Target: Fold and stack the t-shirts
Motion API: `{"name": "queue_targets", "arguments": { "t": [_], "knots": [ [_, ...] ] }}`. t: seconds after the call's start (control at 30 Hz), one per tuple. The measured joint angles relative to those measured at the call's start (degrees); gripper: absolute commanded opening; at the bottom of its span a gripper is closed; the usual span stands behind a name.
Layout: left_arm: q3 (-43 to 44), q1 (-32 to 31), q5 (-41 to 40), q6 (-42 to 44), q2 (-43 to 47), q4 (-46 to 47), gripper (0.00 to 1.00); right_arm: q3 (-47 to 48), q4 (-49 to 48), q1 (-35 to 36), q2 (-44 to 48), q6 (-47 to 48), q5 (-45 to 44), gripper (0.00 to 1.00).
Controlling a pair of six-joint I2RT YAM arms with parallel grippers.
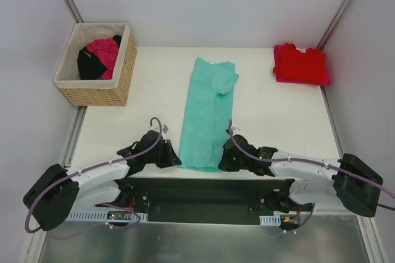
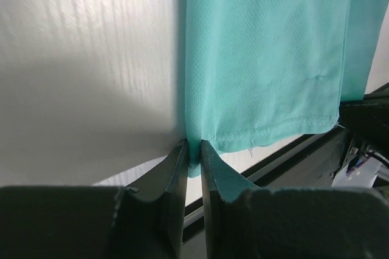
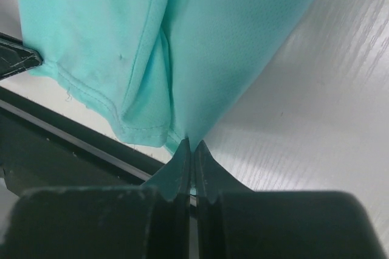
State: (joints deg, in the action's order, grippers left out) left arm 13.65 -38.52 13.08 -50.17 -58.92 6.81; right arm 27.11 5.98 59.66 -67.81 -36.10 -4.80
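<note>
The teal t-shirt (image 1: 207, 115) lies mid-frame on the counter (image 1: 278, 127) as a long strip, hem toward the bottom edge. It looks thin and limp, likely to sag, so the hem corners are the best hold. The left pincer (image 2: 193, 149) and right pincer (image 3: 191, 146) each clamp one corner. The red folded shirt (image 1: 300, 64) sits upper right.

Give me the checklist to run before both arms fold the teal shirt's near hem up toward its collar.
1. Left gripper pinches the near-left hem corner of the long teal cloth t-shirt: ok.
2. Right gripper pinches the near-right hem corner: ok.
3. Shirt sides folded in to a narrow strip: ok.
4. Folded red cloth t-shirt and woven wicker basket lie apart from the strip: ok.
5. Every cloth layer caught in each pinch: cannot tell.
</note>
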Motion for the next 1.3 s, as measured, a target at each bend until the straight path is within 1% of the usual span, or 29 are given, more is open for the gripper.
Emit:
{"name": "queue_targets", "arguments": {
  "t": [0.1, 0.2, 0.3, 0.4, 0.53, 0.67, 0.77, 0.9, 1.0, 1.17, 1.3],
  "knots": [
    [0.09, -4.55, -1.77, -1.79, 0.39, -0.92, 0.13, 0.00, 1.90, 1.70, 1.38, 0.68, -0.39, 0.01],
    [1.55, -8.39, -3.65, -3.41, -1.16, -1.64, 0.13, 0.31, 3.58, 3.17, 1.38, 1.05, -0.68, 0.01],
    [3.58, -11.37, -5.25, -4.42, -3.80, -2.19, 0.13, 1.14, 5.25, 4.44, 1.42, 1.38, -1.03, 0.01],
    [4.90, -12.52, -6.25, -4.66, -5.16, -2.84, 0.13, 1.49, 6.75, 4.90, 2.36, 1.73, -1.95, 0.01],
    [6.19, -12.52, -7.76, -4.48, -5.25, -4.70, 0.13, 1.79, 9.88, 5.01, 6.38, 2.45, -4.37, 0.01],
    [10.14, -12.52, -9.18, -3.54, -5.14, -8.57, 0.14, 3.93, 12.74, 5.01, 8.52, 3.21, -6.73, 0.01],
    [15.87, -12.50, -10.54, -1.86, -4.94, -12.35, 0.14, 6.21, 13.88, 5.01, 8.94, 4.09, -8.52, 0.01],
    [22.77, -12.50, -12.50, 0.37, -4.35, -14.80, 0.14, 9.53, 15.04, 4.46, 8.52, 5.62, -10.58, 0.01],
    [26.29, -12.35, -13.79, 2.01, -4.35, -16.00, 0.15, 11.58, 15.37, 2.32, 8.02, 7.02, -11.32, 0.01],
    [30.34, -10.88, -14.27, 4.68, -4.70, -17.38, 0.15, 13.49, 15.52, -3.89, 7.56, 9.62, -11.34, 0.01],
    [30.99, -10.51, -14.69, 5.66, -4.87, -17.94, 0.15, 13.49, 15.76, -5.07, 7.10, 10.32, -10.69, 0.01]
  ]
}}
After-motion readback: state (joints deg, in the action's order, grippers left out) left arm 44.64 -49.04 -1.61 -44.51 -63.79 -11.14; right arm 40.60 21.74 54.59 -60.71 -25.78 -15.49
